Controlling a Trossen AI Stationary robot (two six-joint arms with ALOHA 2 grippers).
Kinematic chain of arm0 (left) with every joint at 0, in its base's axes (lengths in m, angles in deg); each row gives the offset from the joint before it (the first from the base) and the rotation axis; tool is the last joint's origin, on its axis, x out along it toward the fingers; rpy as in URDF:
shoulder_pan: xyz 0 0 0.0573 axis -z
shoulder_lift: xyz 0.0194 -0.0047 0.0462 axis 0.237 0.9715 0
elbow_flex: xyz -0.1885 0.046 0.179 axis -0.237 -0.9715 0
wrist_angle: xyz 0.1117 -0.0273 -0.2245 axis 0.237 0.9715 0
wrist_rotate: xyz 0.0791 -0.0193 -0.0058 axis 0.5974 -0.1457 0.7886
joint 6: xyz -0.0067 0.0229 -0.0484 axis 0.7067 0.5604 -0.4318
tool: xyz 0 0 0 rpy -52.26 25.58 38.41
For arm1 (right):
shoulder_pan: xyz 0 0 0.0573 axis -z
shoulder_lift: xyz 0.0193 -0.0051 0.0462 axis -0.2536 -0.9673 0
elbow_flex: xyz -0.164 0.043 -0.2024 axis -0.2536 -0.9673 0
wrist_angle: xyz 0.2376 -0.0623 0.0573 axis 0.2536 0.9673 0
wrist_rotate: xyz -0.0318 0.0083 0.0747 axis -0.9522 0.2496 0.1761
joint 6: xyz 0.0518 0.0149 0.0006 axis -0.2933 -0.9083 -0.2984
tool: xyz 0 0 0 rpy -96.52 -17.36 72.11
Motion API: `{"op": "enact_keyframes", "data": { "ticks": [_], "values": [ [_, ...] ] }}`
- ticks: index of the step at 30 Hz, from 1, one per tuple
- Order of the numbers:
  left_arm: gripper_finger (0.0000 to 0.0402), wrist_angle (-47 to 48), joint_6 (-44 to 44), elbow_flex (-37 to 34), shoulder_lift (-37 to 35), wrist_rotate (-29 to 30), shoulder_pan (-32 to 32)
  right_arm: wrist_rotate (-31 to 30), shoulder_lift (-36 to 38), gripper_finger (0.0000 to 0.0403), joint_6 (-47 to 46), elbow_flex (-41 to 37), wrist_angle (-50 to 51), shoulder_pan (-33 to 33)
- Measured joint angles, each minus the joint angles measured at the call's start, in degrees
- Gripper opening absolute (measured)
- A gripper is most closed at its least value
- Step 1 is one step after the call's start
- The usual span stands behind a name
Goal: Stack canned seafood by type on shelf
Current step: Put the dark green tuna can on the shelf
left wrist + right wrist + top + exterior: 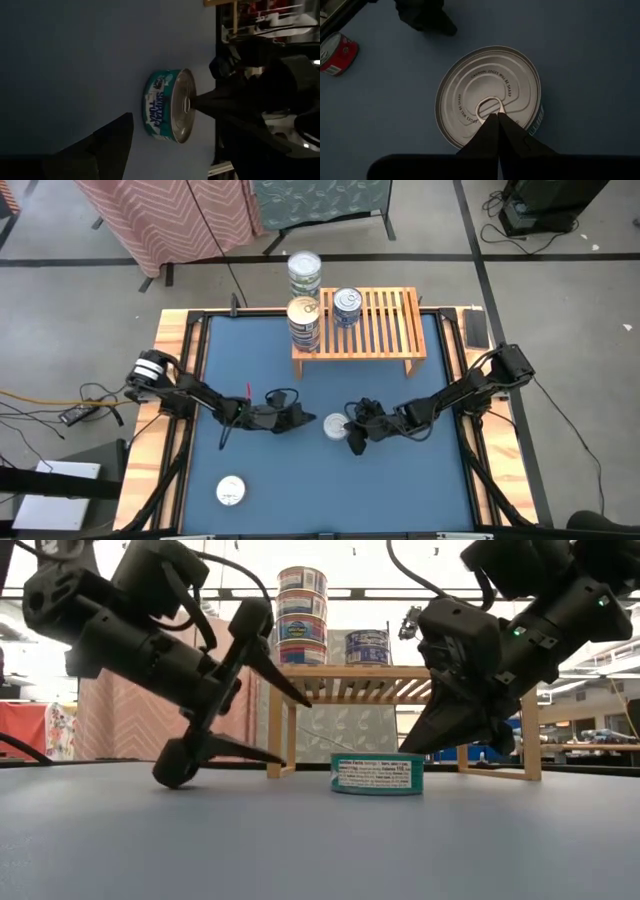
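Tuna can [489, 96]: flat, teal label, silver pull-tab lid; R hand [496, 118] closed on tab, L hand [285, 725] wide.

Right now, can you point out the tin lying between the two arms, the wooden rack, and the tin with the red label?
teal tuna tin [487, 95]: right wrist view, on its silver lid.
wooden rack [385, 320]: high view, on its bare slatted top.
red-label tin [335, 54]: right wrist view, on its red side wall.
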Motion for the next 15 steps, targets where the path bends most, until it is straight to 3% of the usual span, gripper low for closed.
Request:
{"op": "enact_keyframes", "data": {
  "ticks": [7,15],
  "values": [
    [0.0294,-9.61,-1.28,0.13,4.82,-0.89,0.0,-2.24,-0.07,0.0003,0.01,0.02,1.14,-1.13],
    [0.0294,-6.89,-1.01,2.92,5.6,-1.39,0.0,-2.52,-0.35,0.0003,0.21,0.02,0.94,-1.15]
  ]
}}
